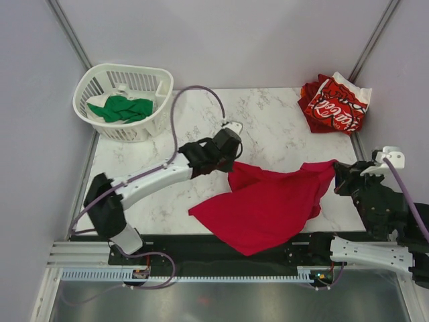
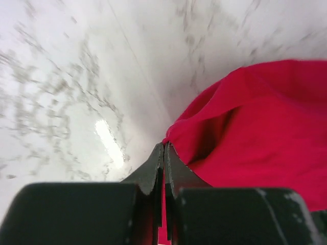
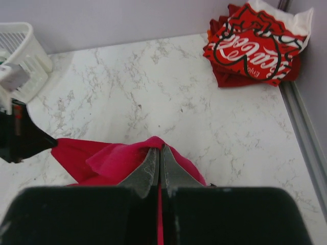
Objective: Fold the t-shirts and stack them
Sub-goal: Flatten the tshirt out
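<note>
Left pincer (image 1: 230, 163) pinches the crimson t-shirt (image 1: 268, 208) nearer the basket (image 1: 100, 70); right pincer (image 1: 337, 176) pinches its farther corner, both seemingly lifted.

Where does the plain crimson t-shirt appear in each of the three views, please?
Top external: crimson t-shirt lies centre to lower right, held between left end effector and right end effector.
Left wrist: it fills the right half, pinched at bottom centre.
Right wrist: it sits lower centre-left, bunched at the fingertips.
Shared landmark: the marbled tabletop, in every view.
</note>
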Robot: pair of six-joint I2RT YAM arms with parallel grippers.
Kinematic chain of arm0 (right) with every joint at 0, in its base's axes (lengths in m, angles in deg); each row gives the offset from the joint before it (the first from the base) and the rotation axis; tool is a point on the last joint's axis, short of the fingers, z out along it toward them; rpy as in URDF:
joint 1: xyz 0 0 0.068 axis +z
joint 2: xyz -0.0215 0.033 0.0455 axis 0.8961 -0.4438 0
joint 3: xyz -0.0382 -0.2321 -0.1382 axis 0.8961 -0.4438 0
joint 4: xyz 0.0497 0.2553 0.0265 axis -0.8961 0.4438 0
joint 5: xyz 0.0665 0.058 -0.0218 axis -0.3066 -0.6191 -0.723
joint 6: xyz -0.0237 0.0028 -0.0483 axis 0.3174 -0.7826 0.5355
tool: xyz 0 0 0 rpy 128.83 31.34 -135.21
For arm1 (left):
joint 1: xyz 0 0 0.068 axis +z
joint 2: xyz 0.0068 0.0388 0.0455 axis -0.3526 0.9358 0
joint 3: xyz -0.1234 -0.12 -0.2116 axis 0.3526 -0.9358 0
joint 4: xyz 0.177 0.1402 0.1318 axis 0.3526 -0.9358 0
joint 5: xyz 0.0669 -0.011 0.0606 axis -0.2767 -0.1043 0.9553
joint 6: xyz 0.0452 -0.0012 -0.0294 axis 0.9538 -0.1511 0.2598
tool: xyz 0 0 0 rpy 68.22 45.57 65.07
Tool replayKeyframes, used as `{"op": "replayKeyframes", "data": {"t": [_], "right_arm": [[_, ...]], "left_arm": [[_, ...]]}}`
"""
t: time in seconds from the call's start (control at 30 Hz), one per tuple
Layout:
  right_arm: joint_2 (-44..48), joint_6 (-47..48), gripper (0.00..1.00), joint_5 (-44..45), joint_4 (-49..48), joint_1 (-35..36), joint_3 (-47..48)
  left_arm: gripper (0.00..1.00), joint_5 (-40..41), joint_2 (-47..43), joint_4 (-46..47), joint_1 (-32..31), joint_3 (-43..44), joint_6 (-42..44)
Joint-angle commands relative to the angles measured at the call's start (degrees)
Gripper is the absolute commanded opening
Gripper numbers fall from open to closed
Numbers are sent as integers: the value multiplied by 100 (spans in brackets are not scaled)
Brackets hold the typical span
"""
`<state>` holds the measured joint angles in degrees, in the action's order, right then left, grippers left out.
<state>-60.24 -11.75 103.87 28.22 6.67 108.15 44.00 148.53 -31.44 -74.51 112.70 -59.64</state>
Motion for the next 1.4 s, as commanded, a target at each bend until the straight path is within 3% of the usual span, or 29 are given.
{"op": "replayKeyframes", "data": {"t": [0.0, 0.13, 0.3, 0.6, 0.73, 0.87, 0.9, 1.0, 1.07, 1.1, 1.17, 1.2, 1.3, 1.37], "right_arm": [[-104, 940, 0, 326, -449, 16, 709], [-174, 1968, 0, -367, -1265, 16, 1175], [-262, 2734, 0, -1999, -1786, 8, 1746], [-631, 3639, 0, -3682, -2147, -27, 2713], [-850, 3999, 0, -2412, -2945, -36, 2697], [-1360, 4965, 0, -243, -3850, 533, 2075], [-1457, 5341, 0, 33, -4252, 996, 1933], [-1931, 6228, 0, 798, -5025, 1448, 1572], [-2221, 7107, 0, 1063, -5860, 1370, 1011], [-2335, 7573, 0, 1011, -6630, 917, 783], [-2940, 7396, 0, 766, -6420, 4, 883], [-3291, 6906, 0, 408, -4861, -802, 1286], [-4372, 6367, 0, 518, -4565, -1195, 2035], [-4603, 4797, 0, -424, -3620, -1913, 3035]], "left_arm": [[2, 888, -1172, -781, -19, 615, 411], [2, 1081, -2131, -1283, -27, 914, 595], [2, 942, -3651, -1372, -168, 1037, 1236], [2, 449, -4830, -1416, -221, 1257, 2309], [2, 799, -4884, -1249, -212, 1590, 2748], [2, 1906, -4394, -1047, -212, 1583, 3021], [2, 2064, -4287, -985, -212, 1521, 3100], [2, 2470, -3874, -723, -195, 1214, 3224], [2, 2637, -3759, -494, -142, 1003, 3233], [2, 2707, -3759, -171, -107, 915, 3242], [2, 2751, -3758, 86, -36, 730, 3259], [2, 2856, -3732, 140, -10, 721, 3251], [2, 2919, -3741, 140, 25, 660, 3268], [2, 2831, -3820, 131, 34, 624, 3189]]}}
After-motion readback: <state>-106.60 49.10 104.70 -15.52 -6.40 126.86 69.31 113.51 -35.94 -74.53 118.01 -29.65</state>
